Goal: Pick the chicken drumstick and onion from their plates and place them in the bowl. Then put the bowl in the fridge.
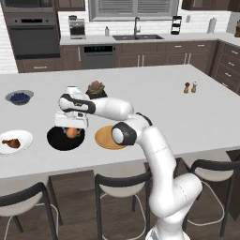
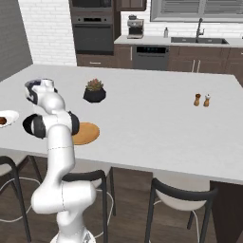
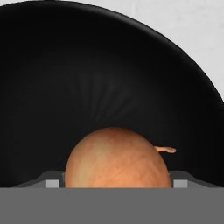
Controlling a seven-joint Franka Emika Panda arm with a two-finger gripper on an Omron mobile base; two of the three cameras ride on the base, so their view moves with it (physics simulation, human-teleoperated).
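Directly beneath the pincer (image 1: 71, 128) sits the black bowl (image 1: 57, 138) on the surface (image 1: 159, 105), and the pincer grips the onion (image 3: 117, 158) low over its hollow, apparently so it drops without rolling out.

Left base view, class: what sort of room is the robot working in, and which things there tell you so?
A home kitchen, rendered: a built-in oven, a sink under the window, and a white island counter with stools.

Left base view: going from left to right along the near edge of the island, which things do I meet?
White plate with chicken drumstick → black bowl with the onion held just above it → wooden plate.
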